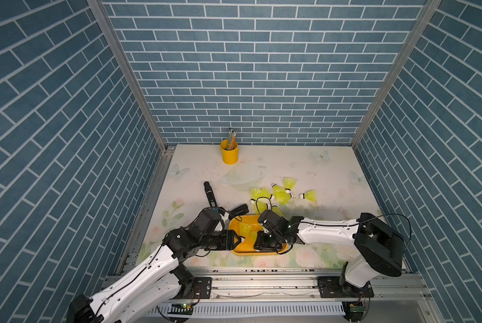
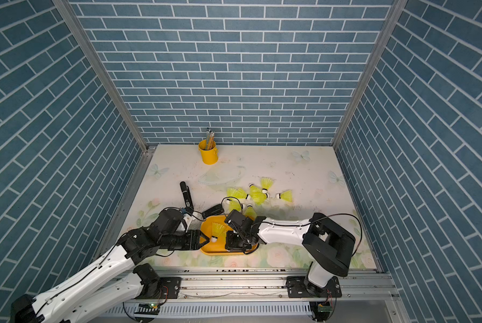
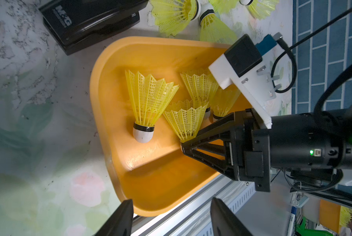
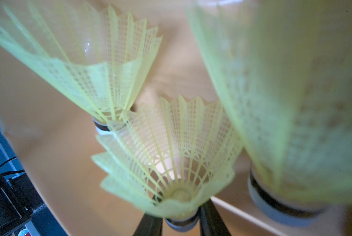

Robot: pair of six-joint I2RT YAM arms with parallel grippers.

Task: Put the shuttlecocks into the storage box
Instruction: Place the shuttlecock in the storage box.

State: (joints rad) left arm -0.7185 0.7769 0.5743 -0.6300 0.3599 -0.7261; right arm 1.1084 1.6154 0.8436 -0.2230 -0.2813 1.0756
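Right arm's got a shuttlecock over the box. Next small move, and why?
Probably open the right gripper: it pinches a shuttlecock by its tip, low inside the storage box beside other shuttlecocks, so releasing should leave it there.

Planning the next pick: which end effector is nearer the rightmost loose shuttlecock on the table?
Right. The right end effector, in the storage box, is left of that shuttlecock; the left end effector is farther left, at the box's end.
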